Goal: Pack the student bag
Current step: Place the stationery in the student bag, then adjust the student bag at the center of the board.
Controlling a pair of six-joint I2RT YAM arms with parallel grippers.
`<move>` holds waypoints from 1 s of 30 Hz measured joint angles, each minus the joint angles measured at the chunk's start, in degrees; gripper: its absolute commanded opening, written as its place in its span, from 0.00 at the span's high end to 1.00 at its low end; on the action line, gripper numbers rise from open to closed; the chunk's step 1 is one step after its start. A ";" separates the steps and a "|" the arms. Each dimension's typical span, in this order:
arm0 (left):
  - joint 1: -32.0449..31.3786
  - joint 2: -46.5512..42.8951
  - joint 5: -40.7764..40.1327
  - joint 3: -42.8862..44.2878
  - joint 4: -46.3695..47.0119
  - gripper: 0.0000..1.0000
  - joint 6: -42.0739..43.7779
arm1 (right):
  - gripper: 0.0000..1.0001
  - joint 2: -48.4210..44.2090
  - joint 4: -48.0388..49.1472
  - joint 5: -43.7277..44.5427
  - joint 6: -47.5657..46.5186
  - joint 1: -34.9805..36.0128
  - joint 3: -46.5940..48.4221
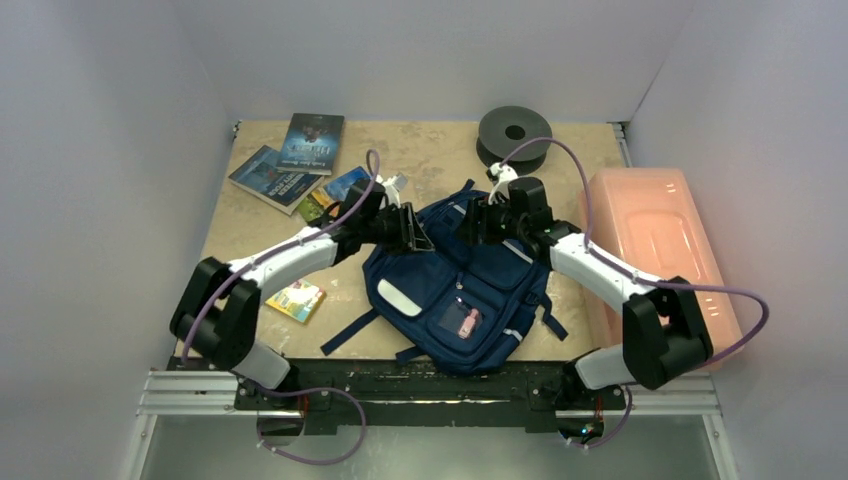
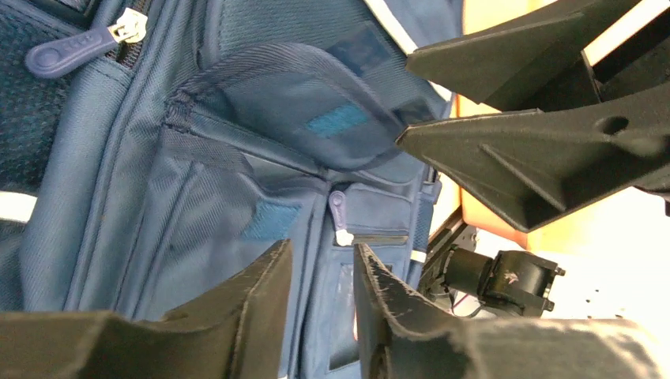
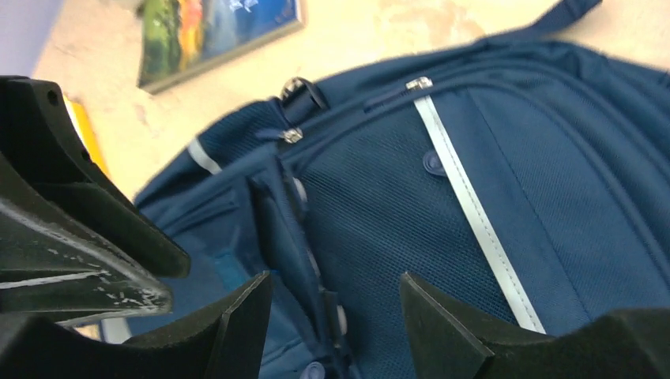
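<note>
Right now both pairs of my jaws stand apart, gripping nothing: my left gripper (image 2: 320, 253) shows a narrow gap, my right gripper (image 3: 336, 280) a wider one. Both hang close over the top end of the student bag (image 1: 460, 290), nearly facing each other. It lies mid-table (image 1: 420, 150), front pockets up, with books (image 1: 290, 165) left and a pink box (image 1: 650, 230) right.

- The table (image 1: 420, 150) has a sandy brown top.
- A big blue backpack (image 1: 470, 300) lies flat in the middle, close to the front edge.
- Two blue books (image 1: 312, 142) lie touching at the far left.
- A bright book (image 1: 335, 192) lies just beside them.
- A small yellow book (image 1: 296, 300) lies at the front left.
- A dark round spool (image 1: 514, 135) sits at the back.
- A long pink box (image 1: 655, 240) lies along the right side.
</note>
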 measured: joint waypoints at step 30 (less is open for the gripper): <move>2.80 -4.83 1.07 -23.58 15.30 0.76 -9.44 | 1.00 6.10 11.50 -5.25 2.38 10.10 -4.59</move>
